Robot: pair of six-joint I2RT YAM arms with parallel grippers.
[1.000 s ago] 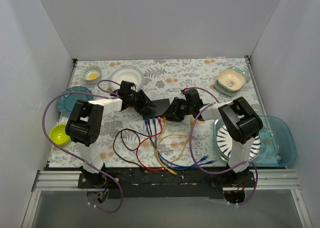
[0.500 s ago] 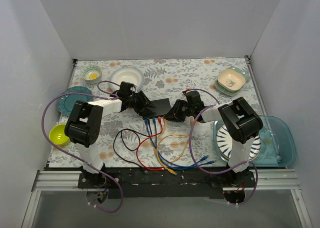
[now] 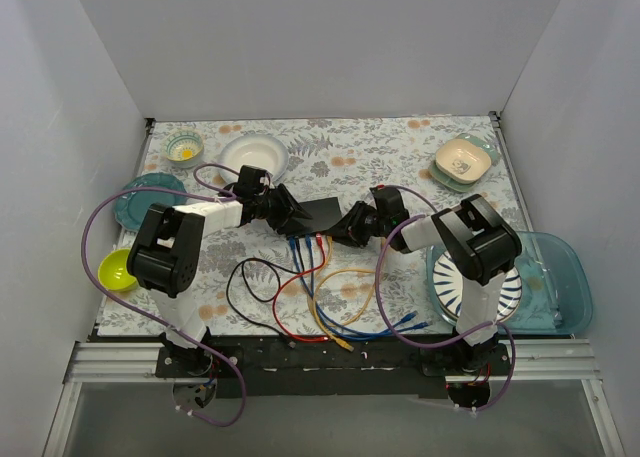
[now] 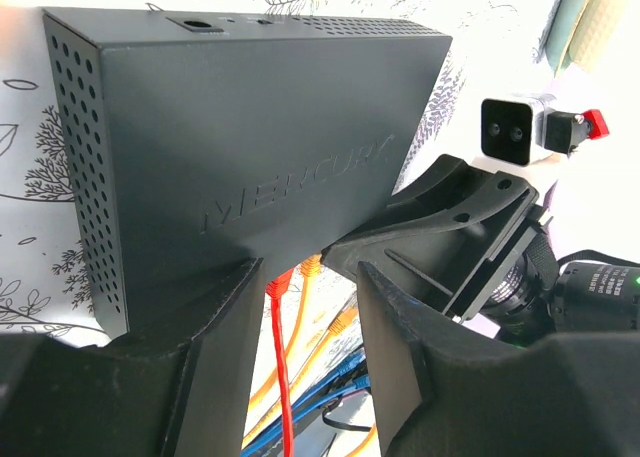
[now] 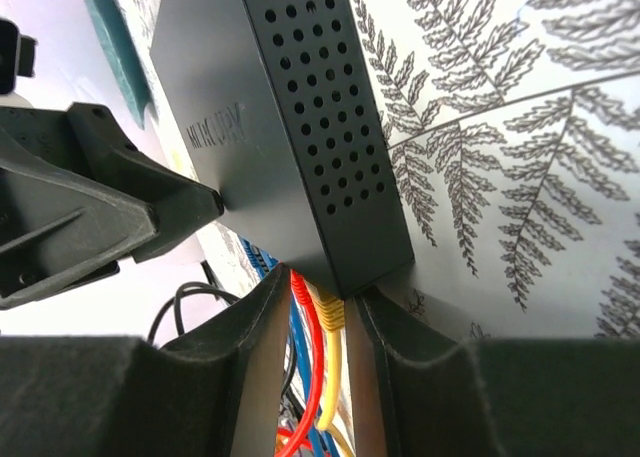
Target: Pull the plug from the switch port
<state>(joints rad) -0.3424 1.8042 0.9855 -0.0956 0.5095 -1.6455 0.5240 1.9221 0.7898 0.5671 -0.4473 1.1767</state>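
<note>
Arms, pair: left arm reaching forward and bent inward, left gripper with jaws partly open; right arm mirroring it, right gripper with jaws narrowly apart, grip indeterminate; the two sets of jaws face each other, close together.

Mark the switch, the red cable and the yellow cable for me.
switch (image 5: 320, 147): right wrist view, on its perforated side wall.
red cable (image 5: 305, 297): right wrist view, on its plug end at the switch.
yellow cable (image 5: 331, 315): right wrist view, on its plug end beside the red one.
</note>
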